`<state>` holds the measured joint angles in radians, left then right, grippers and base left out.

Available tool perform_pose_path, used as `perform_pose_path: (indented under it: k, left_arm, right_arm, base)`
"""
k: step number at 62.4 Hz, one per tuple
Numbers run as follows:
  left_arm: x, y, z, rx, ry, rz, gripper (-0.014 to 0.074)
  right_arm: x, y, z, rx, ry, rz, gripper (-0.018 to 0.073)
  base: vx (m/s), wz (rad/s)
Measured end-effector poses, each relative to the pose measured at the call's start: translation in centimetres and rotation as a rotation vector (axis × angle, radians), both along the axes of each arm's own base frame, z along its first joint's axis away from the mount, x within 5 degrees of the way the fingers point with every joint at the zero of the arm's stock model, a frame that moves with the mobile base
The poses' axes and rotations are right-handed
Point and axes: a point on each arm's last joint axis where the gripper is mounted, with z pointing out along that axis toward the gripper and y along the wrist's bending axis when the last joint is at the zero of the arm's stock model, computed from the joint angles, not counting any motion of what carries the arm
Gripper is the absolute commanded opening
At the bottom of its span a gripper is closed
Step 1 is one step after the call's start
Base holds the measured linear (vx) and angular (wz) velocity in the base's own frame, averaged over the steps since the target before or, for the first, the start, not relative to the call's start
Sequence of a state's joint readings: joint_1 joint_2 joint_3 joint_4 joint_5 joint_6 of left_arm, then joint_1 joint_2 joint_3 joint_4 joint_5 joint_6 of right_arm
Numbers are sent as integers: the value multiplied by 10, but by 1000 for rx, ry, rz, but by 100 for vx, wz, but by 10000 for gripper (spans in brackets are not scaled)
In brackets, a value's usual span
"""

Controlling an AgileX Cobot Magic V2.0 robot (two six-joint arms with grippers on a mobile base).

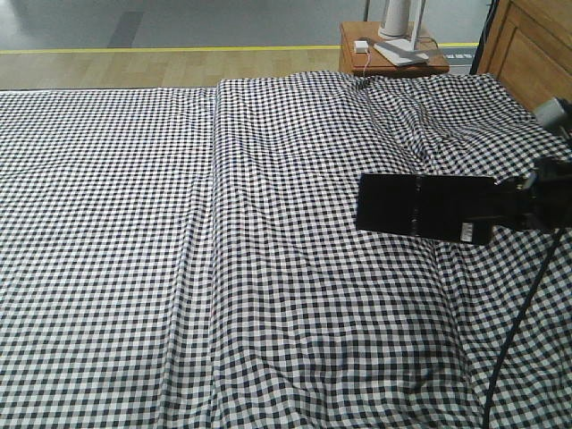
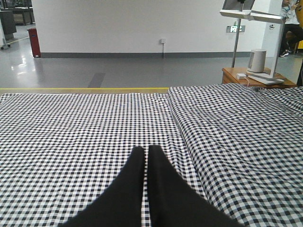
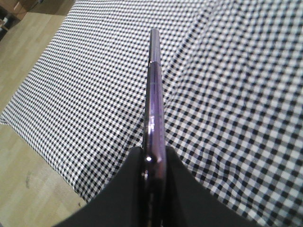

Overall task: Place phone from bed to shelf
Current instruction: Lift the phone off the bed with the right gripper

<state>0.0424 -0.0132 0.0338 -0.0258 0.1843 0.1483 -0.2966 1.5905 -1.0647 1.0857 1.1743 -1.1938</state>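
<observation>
Black glossy slab phone (image 1: 420,206) hangs above the gingham-sheeted bed (image 1: 134,232), one end clamped in the right gripper (image 3: 154,158); left gripper (image 2: 146,152) closed, empty. Lift seems done; next, a steady carry to the shelf, not in view

Glossy black phone (image 1: 424,207), seam mid-body, long axis horizontal, hangs clear of the gingham bed (image 1: 179,223) at 3 o'clock.

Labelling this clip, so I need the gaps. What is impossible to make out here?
- The shelf: in no view.
- The right gripper: front view, cut by the right edge.
- The phone: right wrist view, edge-on, faces hidden.
- Small items on the bedside table: front view, too small.
</observation>
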Motion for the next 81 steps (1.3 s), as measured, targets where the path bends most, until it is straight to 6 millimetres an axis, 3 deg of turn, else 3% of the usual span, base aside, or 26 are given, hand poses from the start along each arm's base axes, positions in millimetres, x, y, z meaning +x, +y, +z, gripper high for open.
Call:
perform_pose_path:
  k: [19,37,52,81]
  left_arm:
    - [0,0,0,0,0,0,1]
    - [0,0,0,0,0,0,1]
    - [0,0,0,0,0,0,1]
    - [0,0,0,0,0,0,1]
  right_arm:
    - [-22,86,21,3,-47,287,-2]
    - [-53,141,36,8,-80,488,-2]
    - [-77,158,52,15,-132,580,-2]
    - [-78,159,52,14,-135,583,-2]
  base:
    - [0,0]
    - [0,0]
    - [0,0]
    - [0,0]
